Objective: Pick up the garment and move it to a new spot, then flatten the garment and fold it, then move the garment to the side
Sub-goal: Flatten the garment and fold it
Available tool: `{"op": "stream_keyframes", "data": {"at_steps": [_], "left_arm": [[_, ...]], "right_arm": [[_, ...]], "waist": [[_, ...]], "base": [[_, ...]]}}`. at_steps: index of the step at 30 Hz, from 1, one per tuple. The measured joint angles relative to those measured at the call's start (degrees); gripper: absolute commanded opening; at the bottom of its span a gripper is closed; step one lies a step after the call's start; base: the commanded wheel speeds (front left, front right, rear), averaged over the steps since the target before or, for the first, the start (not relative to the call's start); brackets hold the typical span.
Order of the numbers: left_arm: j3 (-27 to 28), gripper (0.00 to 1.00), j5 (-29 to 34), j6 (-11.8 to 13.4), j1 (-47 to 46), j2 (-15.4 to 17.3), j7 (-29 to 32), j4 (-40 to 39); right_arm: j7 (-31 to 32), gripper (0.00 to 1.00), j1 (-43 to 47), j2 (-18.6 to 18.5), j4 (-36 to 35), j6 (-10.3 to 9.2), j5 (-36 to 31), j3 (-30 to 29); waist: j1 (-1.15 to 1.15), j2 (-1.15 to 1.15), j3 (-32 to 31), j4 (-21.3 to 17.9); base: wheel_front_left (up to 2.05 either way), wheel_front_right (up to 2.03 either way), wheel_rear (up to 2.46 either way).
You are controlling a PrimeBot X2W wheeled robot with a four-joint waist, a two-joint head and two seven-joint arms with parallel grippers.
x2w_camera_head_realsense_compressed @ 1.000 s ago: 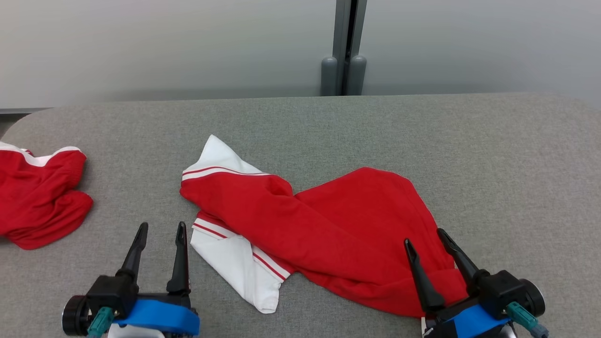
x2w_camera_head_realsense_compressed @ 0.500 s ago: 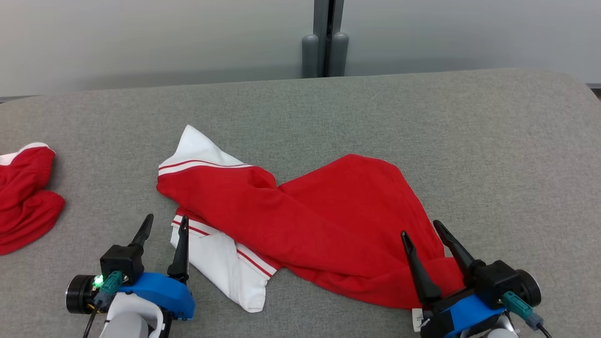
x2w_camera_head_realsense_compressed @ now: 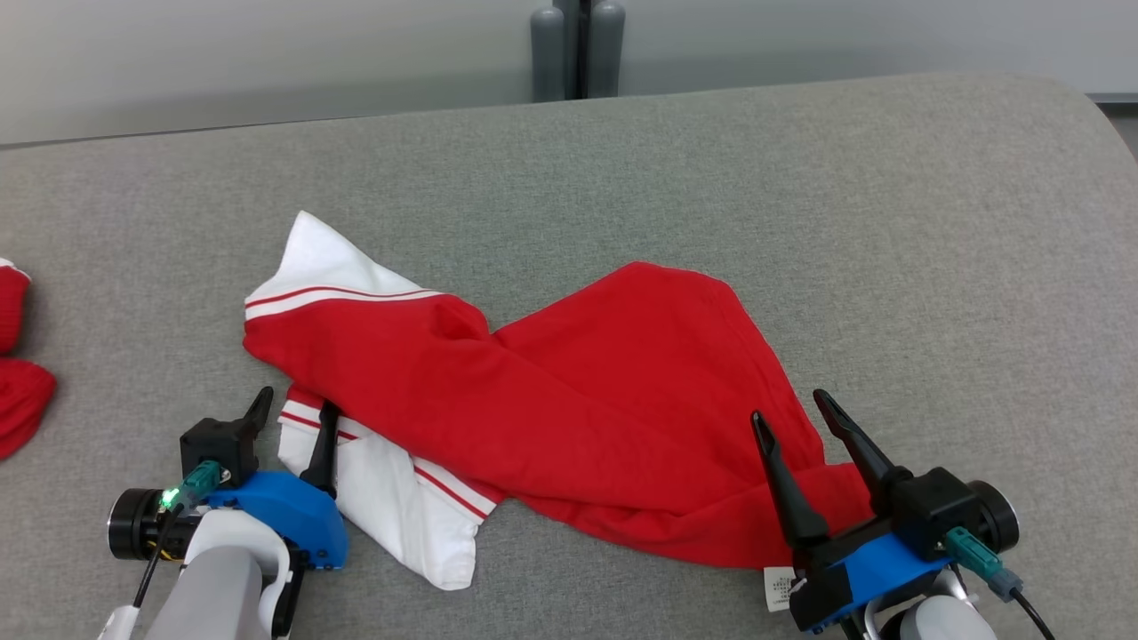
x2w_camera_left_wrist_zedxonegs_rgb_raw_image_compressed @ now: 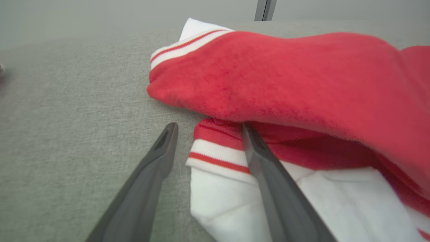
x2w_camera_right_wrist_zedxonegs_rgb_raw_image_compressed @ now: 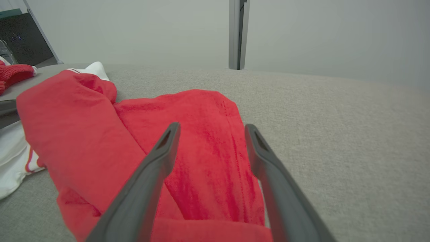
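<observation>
Left jaws advanced to garment (x2w_camera_head_realsense_compressed: 569, 391) on grey fabric table (x2w_camera_head_realsense_compressed: 889, 222) by wall (x2w_camera_head_realsense_compressed: 267, 53); both wide.

Garment (x2w_camera_head_realsense_compressed: 569, 391) lay mid-surface (x2w_camera_head_realsense_compressed: 800, 178). Left pincer (x2w_camera_head_realsense_compressed: 298, 400) sat at its near-left corner, right pincer (x2w_camera_head_realsense_compressed: 787, 404) over its near-right end. Second garment (x2w_camera_head_realsense_compressed: 18, 391) lay far left.

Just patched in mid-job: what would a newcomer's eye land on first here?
A crumpled red and white garment sprawls across the middle of the grey table, twisted, its white striped ends toward the left. Both claws stand open at its near edge: the left claw straddles the edge of the striped white cuff, the right claw sits over the red corner. At the far left edge peeks in a second red garment.
</observation>
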Motion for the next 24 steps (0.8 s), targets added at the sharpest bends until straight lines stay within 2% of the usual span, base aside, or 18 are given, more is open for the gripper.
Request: {"op": "stream_keyframes", "data": {"at_steps": [6,7,8,9,15,24], "left_arm": [[-2.8,1.0,-2.19,0.0,-3.77,0.45,-0.21,6.52],[-3.47,0.85,-2.77,0.0,-4.17,0.41,-0.24,7.4],[-4.05,0.27,-3.18,0.0,-4.46,0.35,-0.27,8.13],[-4.63,0.0,-3.46,0.0,-4.66,0.4,-0.27,8.42],[-6.6,0.0,-5.24,0.0,-3.66,0.11,-0.19,8.14],[-2.26,0.0,-5.23,-0.01,5.48,0.96,-0.09,-1.34]], "right_arm": [[0.0,1.0,-0.86,0.03,-0.11,0.0,-0.29,0.09],[0.0,1.0,-0.9,0.04,-0.12,0.0,-0.29,0.09],[0.0,1.0,-0.91,0.04,-0.14,0.0,-0.29,0.02],[0.0,1.0,-0.91,0.04,-0.22,0.0,-0.29,-0.12],[0.0,1.0,-0.1,0.05,-0.56,0.0,-0.27,-0.68],[0.0,1.0,2.18,0.03,0.01,0.0,0.64,-0.99]], "waist": [[-0.01,0.0,0.76,-1.02],[-0.01,0.0,0.75,-1.14],[-0.01,0.0,0.7,-1.23],[-0.01,0.0,0.63,-1.28],[-0.01,0.0,-0.98,-0.27],[-0.02,0.0,-5.0,3.72]], "base": [[0.0,0.0,0.0],[0.0,0.0,0.0],[0.0,0.0,0.0],[0.0,0.0,0.0],[0.0,0.0,0.0],[0.0,0.0,0.0]]}}
